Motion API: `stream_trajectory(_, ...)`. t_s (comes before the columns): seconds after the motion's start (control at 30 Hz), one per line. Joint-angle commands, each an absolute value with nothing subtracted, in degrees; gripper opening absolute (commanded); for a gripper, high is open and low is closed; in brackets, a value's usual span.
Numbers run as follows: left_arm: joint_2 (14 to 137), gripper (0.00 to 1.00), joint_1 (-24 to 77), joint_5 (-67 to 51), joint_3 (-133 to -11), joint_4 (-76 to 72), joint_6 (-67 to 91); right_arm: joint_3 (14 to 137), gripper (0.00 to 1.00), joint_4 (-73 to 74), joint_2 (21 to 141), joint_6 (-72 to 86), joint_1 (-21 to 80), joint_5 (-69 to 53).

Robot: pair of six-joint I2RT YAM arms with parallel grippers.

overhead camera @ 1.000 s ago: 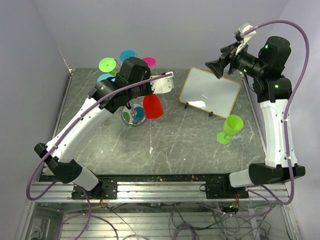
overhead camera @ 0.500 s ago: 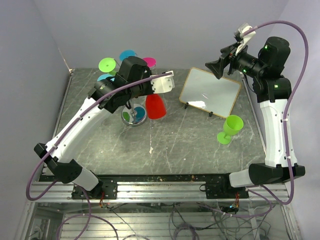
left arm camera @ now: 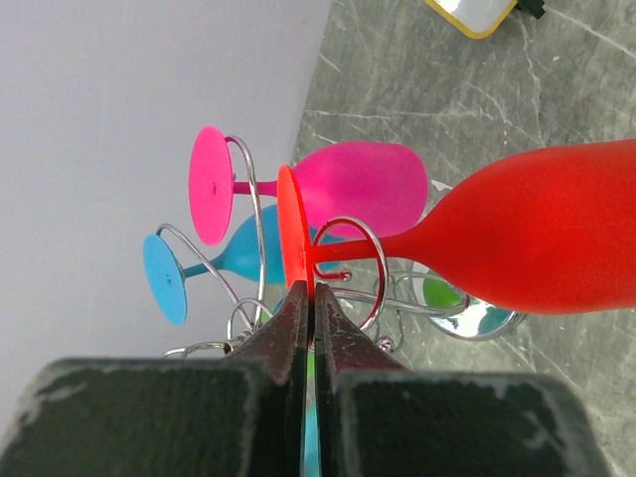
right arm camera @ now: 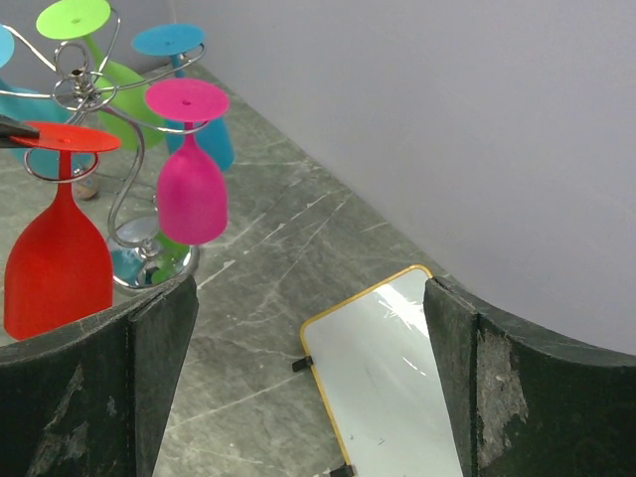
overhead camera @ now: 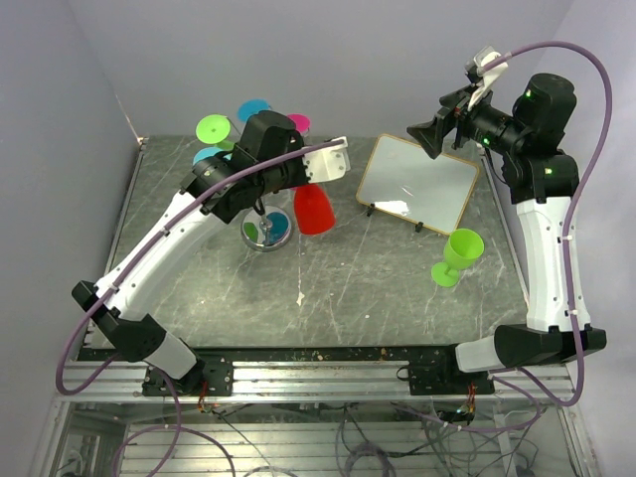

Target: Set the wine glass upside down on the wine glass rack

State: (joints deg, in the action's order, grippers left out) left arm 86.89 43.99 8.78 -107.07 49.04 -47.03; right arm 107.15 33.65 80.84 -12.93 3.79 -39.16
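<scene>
Wine glass, the red one (left arm camera: 537, 234), hangs bowl-down with the left gripper (left arm camera: 306, 290) pinched tight on the rim of its foot. That puts the glass dead ahead of those fingers. Its stem runs straight up and down through a wire loop of the rack (right arm camera: 81, 87), foot just over the loop, though I can't tell if it's resting there. Looks ready for letting go. Beyond hang a pink glass (left arm camera: 363, 189) and a blue glass (left arm camera: 164, 278). The right gripper (overhead camera: 429, 127), jaws wide and empty, hovers well apart.

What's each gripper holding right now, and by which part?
Left gripper pinches the red wine glass by the edge of its foot disc. Right gripper is open and holds nothing.
</scene>
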Motion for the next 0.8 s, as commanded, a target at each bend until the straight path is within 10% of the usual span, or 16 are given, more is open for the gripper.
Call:
stream_trajectory(0.0,87.73,0.07,44.45,9.75,-106.81,44.83,-45.37,106.45,0.96,32.12,80.08,-13.27,3.25,-38.85)
stream_trajectory(0.77,87.81,0.12,44.39,18.94,-103.17,42.58,-46.76,106.18,0.96,32.25,80.07,-13.34,3.08,-39.61)
